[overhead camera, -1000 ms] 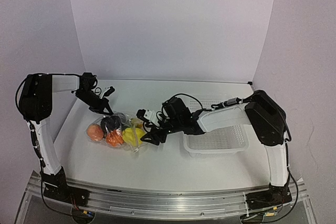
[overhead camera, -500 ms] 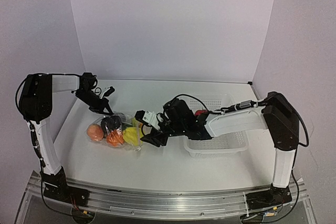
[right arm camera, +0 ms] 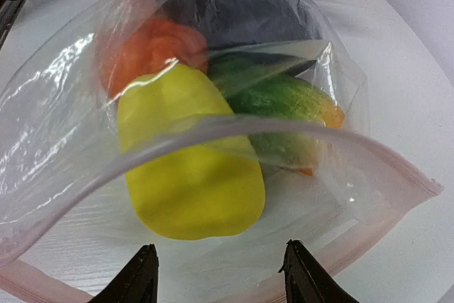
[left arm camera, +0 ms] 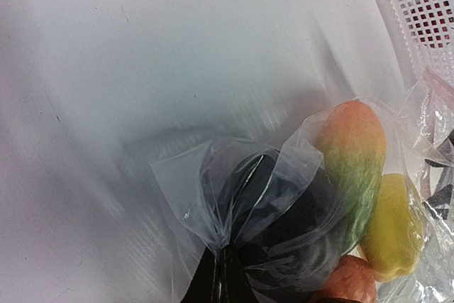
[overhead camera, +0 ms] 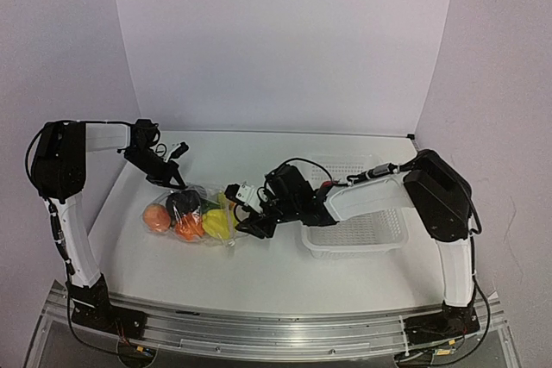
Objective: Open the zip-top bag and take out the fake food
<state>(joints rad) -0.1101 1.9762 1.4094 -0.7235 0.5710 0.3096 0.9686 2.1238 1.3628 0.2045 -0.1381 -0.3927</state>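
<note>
**A:** Where's the right tool (right arm camera: 223, 278)?

**B:** On the near side. Its fingers are spread wide at the open mouth of the zip-top bag (overhead camera: 194, 213). The bag lies on the worktop (overhead camera: 259, 273), left of the white basket (overhead camera: 358, 234).

**A:** And the fake food (overhead camera: 185, 220)?

**B:** Inside the bag. The yellow pepper (right arm camera: 188, 175) is nearest the mouth, with green, orange and dark pieces behind it.

**A:** And the left tool (overhead camera: 171, 181)?

**B:** At the bag's far corner, pinching bunched plastic.

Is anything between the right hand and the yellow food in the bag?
Only the zip-top bag itself: its upper lip arches across the yellow piece. Below that lip the mouth gapes toward the open right hand, and nothing else visible blocks it.
</note>
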